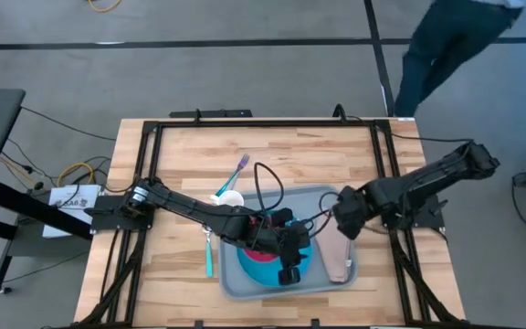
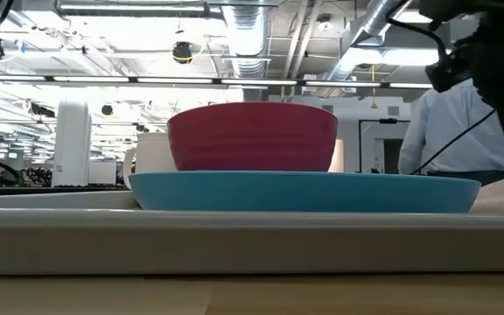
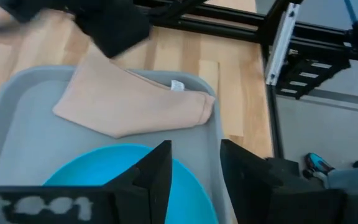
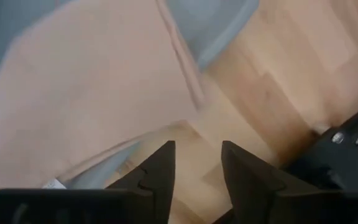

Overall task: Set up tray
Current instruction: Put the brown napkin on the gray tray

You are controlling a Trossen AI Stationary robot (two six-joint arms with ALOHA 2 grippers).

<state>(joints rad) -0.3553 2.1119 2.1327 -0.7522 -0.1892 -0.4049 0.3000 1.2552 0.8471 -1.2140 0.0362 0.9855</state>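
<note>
- Your tray (image 1: 322, 196) sits on the worktop (image 1: 176, 164) toward its near edge, between the two arms.
- Already on it you have a white cup, a blue plate (image 2: 304, 191) carrying a red bowl (image 2: 252, 137), and a folded beige napkin (image 3: 135, 106) lying flat on the tray's right side.
- Your left end effector (image 3: 194, 171) hangs over the plate's edge with its fingers spread and nothing between them.
- Your right end effector (image 4: 197, 168) hovers above the napkin's end, fingers parted, holding nothing.
- Still off the tray: a purple utensil (image 1: 238, 167) and a teal utensil (image 1: 209, 254), both on the worktop to the tray's left. You likely have those left to load.
</note>
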